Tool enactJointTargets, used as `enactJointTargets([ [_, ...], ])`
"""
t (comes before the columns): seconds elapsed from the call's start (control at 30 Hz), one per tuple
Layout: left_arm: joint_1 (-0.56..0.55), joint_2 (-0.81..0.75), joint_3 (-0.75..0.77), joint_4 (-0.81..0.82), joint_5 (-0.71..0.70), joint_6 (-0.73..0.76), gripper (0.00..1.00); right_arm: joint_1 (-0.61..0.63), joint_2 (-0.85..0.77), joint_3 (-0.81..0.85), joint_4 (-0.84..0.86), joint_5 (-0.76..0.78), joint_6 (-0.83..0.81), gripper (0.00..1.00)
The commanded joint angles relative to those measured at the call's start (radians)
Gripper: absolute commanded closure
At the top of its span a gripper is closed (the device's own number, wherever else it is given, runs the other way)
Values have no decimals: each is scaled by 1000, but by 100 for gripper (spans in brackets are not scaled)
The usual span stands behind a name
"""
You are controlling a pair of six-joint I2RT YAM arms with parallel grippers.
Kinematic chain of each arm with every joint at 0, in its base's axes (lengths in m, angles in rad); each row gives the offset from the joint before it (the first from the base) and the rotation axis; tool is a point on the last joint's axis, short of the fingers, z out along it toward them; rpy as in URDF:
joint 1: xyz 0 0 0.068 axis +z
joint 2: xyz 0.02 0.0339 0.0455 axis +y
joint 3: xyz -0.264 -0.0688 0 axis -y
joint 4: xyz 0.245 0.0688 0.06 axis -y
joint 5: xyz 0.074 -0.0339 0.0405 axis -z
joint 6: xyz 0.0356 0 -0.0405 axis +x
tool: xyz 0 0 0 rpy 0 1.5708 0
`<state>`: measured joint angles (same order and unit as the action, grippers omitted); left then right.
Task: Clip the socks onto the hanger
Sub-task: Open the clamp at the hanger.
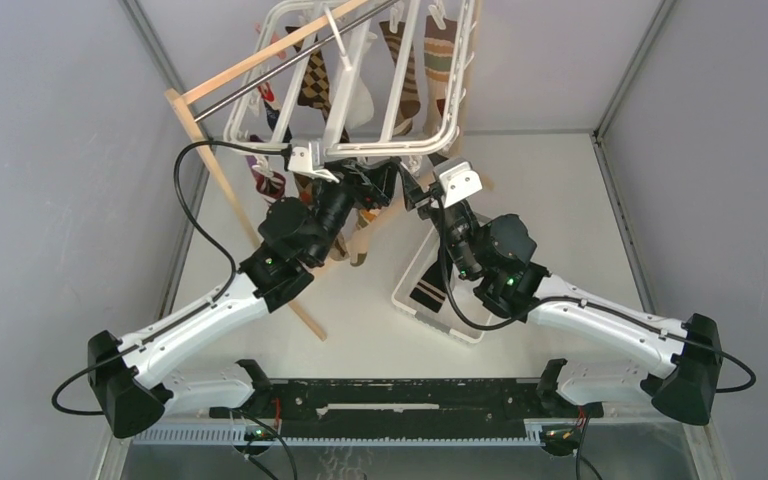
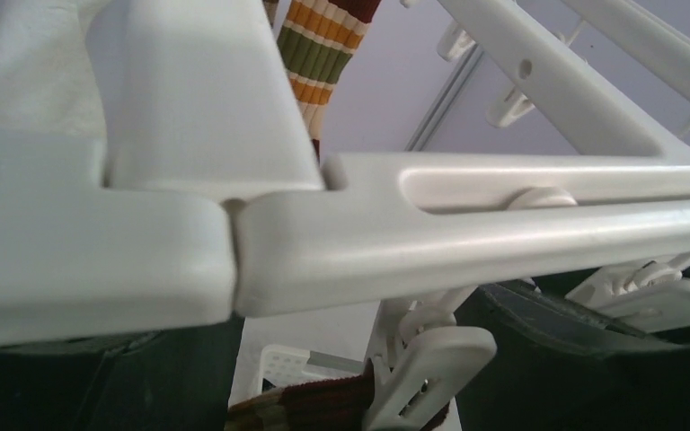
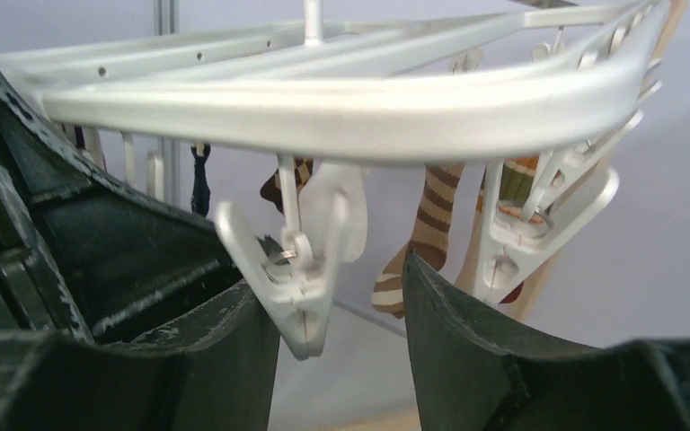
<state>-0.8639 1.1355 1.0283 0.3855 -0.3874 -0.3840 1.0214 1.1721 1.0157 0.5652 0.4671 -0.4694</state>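
Squeezing the clip (image 3: pixel 301 287) open is, we judge, the step in hand. Our right gripper (image 3: pixel 332 296) stands wide, one finger on each side of that clip under the hanger (image 1: pixel 360 90), which hangs at 12 o'clock over the table. We should meet the clip's upper handles, not its mouth, and press gently so the frame does not swing. Our left gripper (image 2: pixel 341 377) also looks spread, with a brown sock (image 2: pixel 296 409) at 6 o'clock in its view, touching a second clip (image 2: pixel 427 368). We cannot tell whether that clip already bites the sock: the picture's edge cuts it off, and the frame hides most of both fingers.
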Motion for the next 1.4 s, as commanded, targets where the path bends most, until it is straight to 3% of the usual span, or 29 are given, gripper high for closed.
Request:
enactJointTargets([
  [0.0, -12, 8, 4, 10, 51, -1, 22, 7, 9, 54, 70, -26, -2, 43],
  [0.17, -13, 12, 6, 10, 51, -2, 22, 7, 5, 54, 77, -20, 3, 71],
  [0.33, -12, 12, 6, 10, 51, -2, 22, 9, -4, 54, 60, -18, 10, 85],
  [0.43, -12, 6, 4, 11, 50, -1, 22, 10, -14, 48, 47, -17, 13, 100],
  [0.67, -12, -18, -11, 22, 59, 10, 22, -8, -72, 47, -57, -88, 86, 100],
  [0.83, -12, -60, -11, 6, 109, 38, 22, -189, -159, 77, -286, -411, 297, 100],
  [1.0, -12, -101, 3, -41, 165, 47, 21, -372, -157, 138, -407, -749, 432, 100],
  [1.07, -12, -121, 12, -68, 177, 57, 19, -410, -143, 151, -408, -853, 473, 100],
  [1.23, -11, -169, 22, -120, 202, 64, 2, -434, -105, 170, -394, -943, 514, 100],
  [1.37, -11, -216, 42, -170, 265, 49, 0, -434, -85, 178, -396, -988, 527, 100],
])
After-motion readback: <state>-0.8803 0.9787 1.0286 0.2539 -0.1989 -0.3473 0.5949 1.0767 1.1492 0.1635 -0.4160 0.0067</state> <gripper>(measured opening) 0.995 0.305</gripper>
